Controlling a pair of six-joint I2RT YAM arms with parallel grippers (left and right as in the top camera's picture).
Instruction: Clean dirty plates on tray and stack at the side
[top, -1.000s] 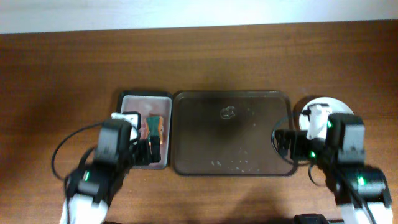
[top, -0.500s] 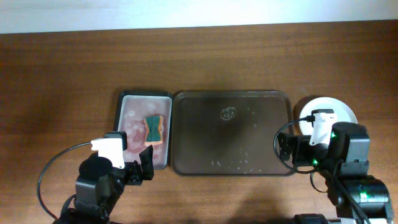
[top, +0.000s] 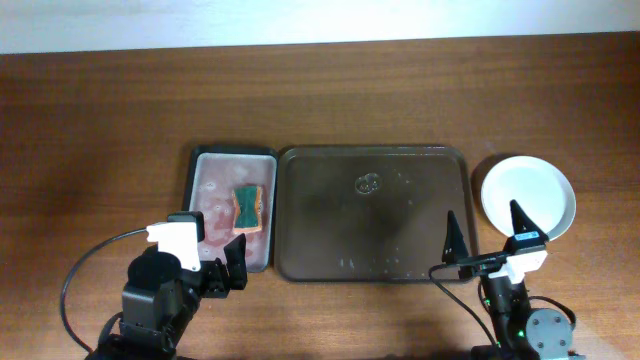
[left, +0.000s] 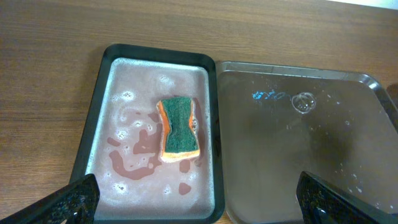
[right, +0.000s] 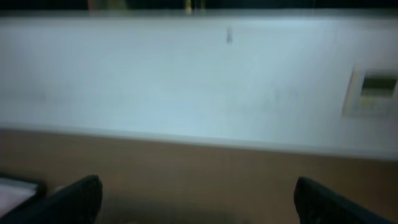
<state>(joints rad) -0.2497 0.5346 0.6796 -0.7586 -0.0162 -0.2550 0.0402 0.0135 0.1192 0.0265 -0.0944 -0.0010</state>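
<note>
When we look down from overhead, a brown wooden bench (top: 100, 120) fills the scene. At its middle lies the large dark brown tray (top: 330, 215), a rounded rectangle with a raised rim, its floor wet with scattered droplets and one small ring of bubbles. Just beside its left rim sits a smaller narrow tray (top: 197, 200) holding pinkish, foamy water, and a green-topped orange sponge (top: 248, 207) lies flat near the middle of that water. On the bench just beside the large tray's right rim, off the tray, rests a round white plate (top: 528, 197), its face plain white; we cannot tell whether other plates lie beneath it. The left claw (left: 198, 190) hangs by the near edge of the smaller tray, holding nothing, its jaws spread wide: in the left wrist view its dark fingertips (left: 78, 200) sit in the two lower corners with both trays between them. The right claw (top: 485, 232) hovers by the large tray's near right corner, close to the plate but apart from it, also spread wide and holding nothing. Its wrist view is blurred, showing a pale wall (right: 186, 81) above a strip of brown bench.
</note>
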